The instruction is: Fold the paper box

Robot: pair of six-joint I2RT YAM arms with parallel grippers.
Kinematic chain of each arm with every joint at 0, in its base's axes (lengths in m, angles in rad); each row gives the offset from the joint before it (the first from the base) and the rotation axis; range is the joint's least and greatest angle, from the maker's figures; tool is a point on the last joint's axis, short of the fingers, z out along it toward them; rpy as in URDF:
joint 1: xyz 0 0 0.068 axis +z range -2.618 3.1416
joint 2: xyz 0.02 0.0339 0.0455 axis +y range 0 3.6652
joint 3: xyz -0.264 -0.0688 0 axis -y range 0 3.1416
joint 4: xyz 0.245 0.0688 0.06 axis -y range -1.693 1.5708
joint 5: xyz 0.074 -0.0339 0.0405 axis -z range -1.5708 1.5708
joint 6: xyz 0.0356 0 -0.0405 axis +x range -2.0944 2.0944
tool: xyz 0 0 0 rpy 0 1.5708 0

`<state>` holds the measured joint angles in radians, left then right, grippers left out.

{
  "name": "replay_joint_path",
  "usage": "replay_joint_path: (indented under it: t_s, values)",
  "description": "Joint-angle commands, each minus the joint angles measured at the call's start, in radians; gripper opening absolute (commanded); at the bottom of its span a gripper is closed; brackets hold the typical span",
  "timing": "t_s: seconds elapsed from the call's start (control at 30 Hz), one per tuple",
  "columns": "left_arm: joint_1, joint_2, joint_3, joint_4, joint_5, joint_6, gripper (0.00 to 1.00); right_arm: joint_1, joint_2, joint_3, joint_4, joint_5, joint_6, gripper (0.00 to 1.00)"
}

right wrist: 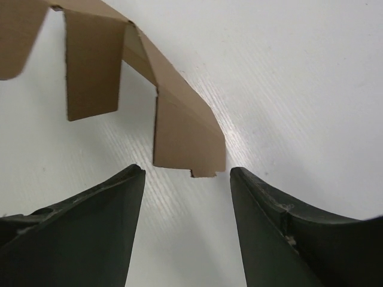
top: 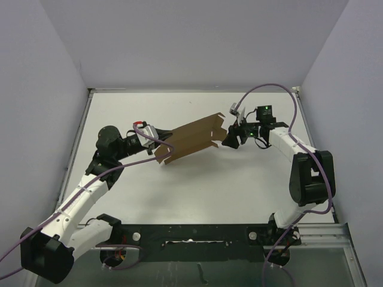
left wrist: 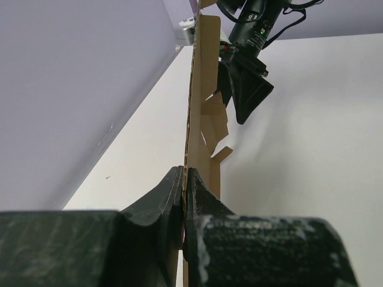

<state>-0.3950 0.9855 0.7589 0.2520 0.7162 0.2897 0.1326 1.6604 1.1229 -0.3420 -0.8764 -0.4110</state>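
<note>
The paper box (top: 192, 139) is a brown die-cut cardboard sheet held up off the white table, running from lower left to upper right. My left gripper (top: 157, 141) is shut on its left end; in the left wrist view the sheet (left wrist: 202, 101) stands edge-on, pinched between the fingertips (left wrist: 185, 179). My right gripper (top: 230, 139) is open just off the sheet's right end, touching nothing. In the right wrist view a hanging flap (right wrist: 188, 134) with a small tab sits just ahead of the gap between the open fingers (right wrist: 187, 173).
The white table (top: 197, 191) is walled by grey panels on the left, back and right. A purple cable (top: 269, 88) loops above the right arm. The black mounting rail (top: 197, 236) runs along the near edge.
</note>
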Motion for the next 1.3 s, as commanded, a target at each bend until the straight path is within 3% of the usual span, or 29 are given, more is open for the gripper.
replay_joint_path:
  t_s: [0.0, 0.33, 0.4, 0.53, 0.6, 0.77, 1.0, 1.27]
  values:
    - [-0.002, -0.005, 0.047, 0.067, 0.024, -0.026, 0.00, 0.001, -0.063, -0.027, 0.153, 0.079, 0.015, 0.60]
    - [-0.001, 0.014, 0.054, 0.072, 0.043, -0.046, 0.00, 0.010, -0.093, -0.060, 0.229, -0.052, -0.098, 0.60]
    - [-0.001, 0.019, 0.058, 0.076, 0.048, -0.057, 0.00, 0.032, -0.090, -0.054, 0.228, -0.047, -0.121, 0.47]
    - [0.001, 0.023, 0.068, 0.064, 0.049, -0.074, 0.00, 0.045, -0.074, -0.029, 0.182, 0.006, -0.153, 0.09]
    - [0.006, 0.025, 0.076, 0.046, 0.044, -0.097, 0.00, 0.044, -0.082, -0.041, 0.189, 0.037, -0.164, 0.00]
    - [0.026, 0.050, 0.109, -0.024, 0.043, -0.257, 0.00, 0.045, -0.121, -0.125, 0.279, 0.070, -0.145, 0.00]
    - [0.031, 0.065, 0.044, -0.018, 0.054, -0.501, 0.00, 0.047, -0.153, -0.242, 0.427, 0.082, -0.099, 0.00]
    - [0.038, 0.113, 0.107, -0.179, 0.009, -0.582, 0.00, 0.053, -0.161, -0.281, 0.459, 0.069, -0.093, 0.00]
